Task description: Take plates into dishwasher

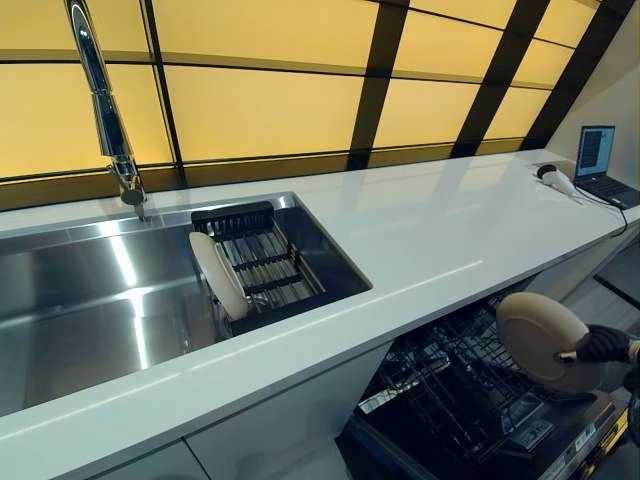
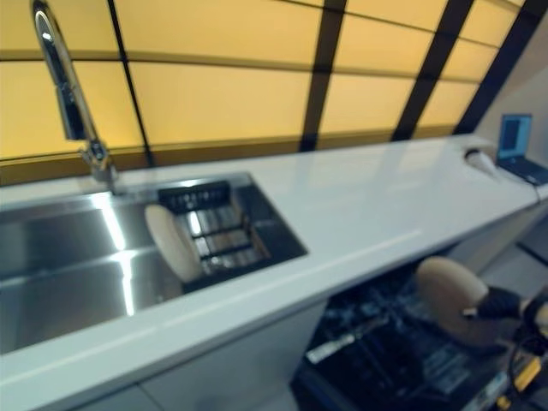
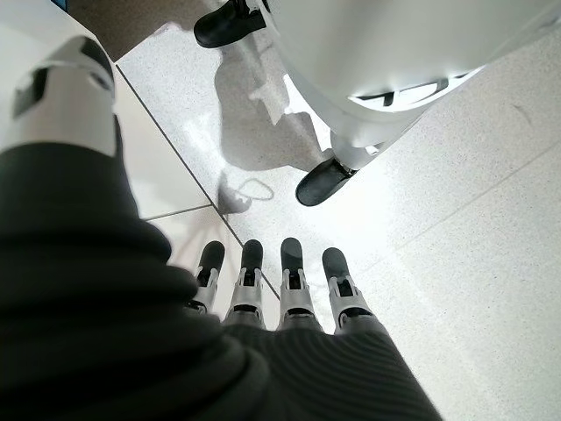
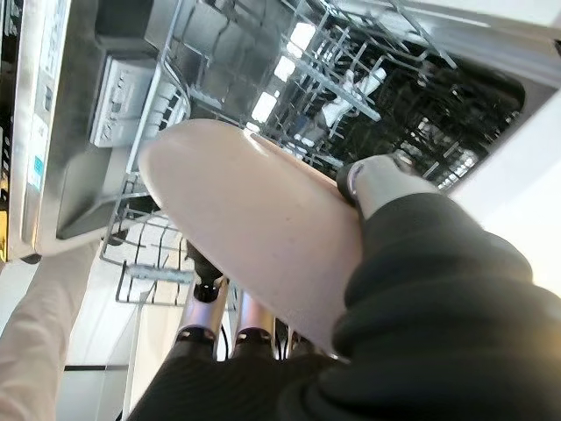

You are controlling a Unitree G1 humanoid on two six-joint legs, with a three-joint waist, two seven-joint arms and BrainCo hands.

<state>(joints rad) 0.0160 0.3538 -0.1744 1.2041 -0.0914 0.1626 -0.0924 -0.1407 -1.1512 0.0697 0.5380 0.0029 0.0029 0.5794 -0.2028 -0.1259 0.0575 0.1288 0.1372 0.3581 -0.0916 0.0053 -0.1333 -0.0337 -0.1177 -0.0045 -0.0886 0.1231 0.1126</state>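
right hand (image 1: 608, 346) clamped on a beige plate (image 1: 540, 335), thumb over one face and fingers under the other, plate held tilted just above the pulled-out dishwasher rack (image 1: 455, 390). second plate (image 1: 218, 275) upright in the sink rack (image 1: 262, 265). left hand (image 3: 280, 294) empty, fingers straight, over floor.

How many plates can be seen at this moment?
2. One plate stands on edge in the sink rack; the other plate is pinched in the right hand above the dishwasher rack. Others may be hidden.
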